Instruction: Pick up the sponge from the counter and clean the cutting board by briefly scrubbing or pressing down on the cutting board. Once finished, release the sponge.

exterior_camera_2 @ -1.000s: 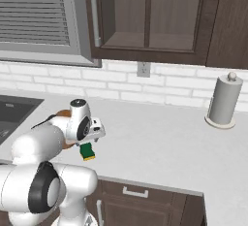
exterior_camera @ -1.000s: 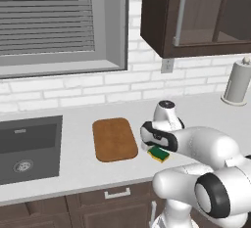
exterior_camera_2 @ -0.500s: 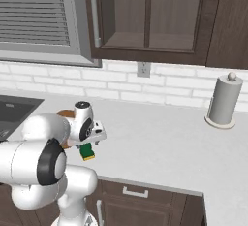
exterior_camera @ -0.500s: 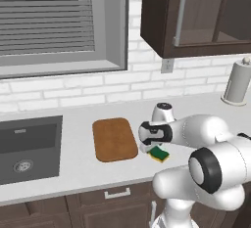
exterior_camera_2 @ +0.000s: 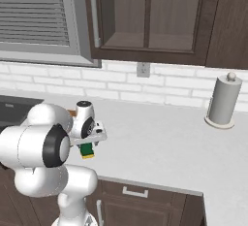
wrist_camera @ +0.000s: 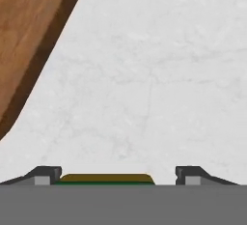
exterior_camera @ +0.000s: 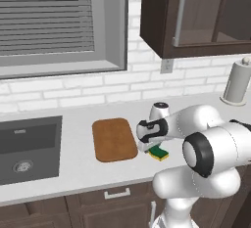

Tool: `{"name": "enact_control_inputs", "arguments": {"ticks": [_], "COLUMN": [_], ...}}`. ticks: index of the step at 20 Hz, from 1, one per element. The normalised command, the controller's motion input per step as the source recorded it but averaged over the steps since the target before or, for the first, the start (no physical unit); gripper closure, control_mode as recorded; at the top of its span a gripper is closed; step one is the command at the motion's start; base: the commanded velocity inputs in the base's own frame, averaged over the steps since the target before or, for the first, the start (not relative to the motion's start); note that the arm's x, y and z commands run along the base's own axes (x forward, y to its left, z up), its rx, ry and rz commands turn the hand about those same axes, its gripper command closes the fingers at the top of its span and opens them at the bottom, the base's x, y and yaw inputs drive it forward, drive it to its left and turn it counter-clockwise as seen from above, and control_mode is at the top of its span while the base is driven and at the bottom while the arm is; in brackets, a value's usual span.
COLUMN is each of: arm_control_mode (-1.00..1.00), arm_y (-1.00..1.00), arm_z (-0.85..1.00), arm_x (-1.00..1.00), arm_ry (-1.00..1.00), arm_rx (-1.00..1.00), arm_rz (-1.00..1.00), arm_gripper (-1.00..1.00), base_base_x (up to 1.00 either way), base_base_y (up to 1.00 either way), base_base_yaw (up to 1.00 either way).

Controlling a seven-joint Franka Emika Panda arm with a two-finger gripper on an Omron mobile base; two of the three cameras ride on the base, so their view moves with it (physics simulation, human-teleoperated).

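Lying on the bench (exterior_camera: 73,124) just right of the cutting board (exterior_camera: 114,139), the sponge (exterior_camera: 159,153) sits between my fingers (wrist_camera: 118,176), spread either side without clear contact, so pickup is barely begun, with scrubbing and release left.

My counter (exterior_camera: 73,166) is a long, pale grey-white worktop running under the brick wall, above dark brown cabinets. A dark grey sink (exterior_camera: 27,148) is sunk into its left part. To the sink's right the brown wooden cutting board (exterior_camera: 113,139) lies flat on it. Just beside the board's right edge, near the front of the worktop, sits the small sponge (exterior_camera: 159,153), green over yellow. Far off to the right, by the wall, a paper towel roll (exterior_camera_2: 223,101) stands upright.
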Motion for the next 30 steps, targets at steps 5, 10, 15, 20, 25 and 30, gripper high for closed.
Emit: {"name": "enact_control_inputs", "arguments": {"ticks": [5, 10, 15, 20, 25, 30], "arm_control_mode": [-1.0, -1.0, -1.0, -1.0, -1.0, -1.0], "arm_y": [0.09, 0.05, 0.3, 0.74, 0.58, 0.31], "arm_z": [-0.7, -0.21, 0.01, 0.17, 0.38, 0.07], "arm_x": [-0.08, -0.19, -0.31, -0.45, -0.04, 0.28], "arm_ry": [0.0, -0.01, -0.08, -0.17, -0.05, 0.0], "arm_rx": [0.0, 0.0, -0.02, 0.0, 0.0, 0.0], "arm_rz": [0.0, 0.0, -0.01, -0.01, 0.01, 0.01], "arm_gripper": [1.0, 1.0, 1.0, 1.0, 1.0, 1.0], "base_base_x": [0.0, 0.0, 0.0, 0.0, 0.0, 0.0], "base_base_y": [0.0, 0.0, 0.0, 0.0, 0.0, 0.0], "base_base_yaw": [0.0, 0.0, 0.0, 0.0, 0.0, 0.0]}}
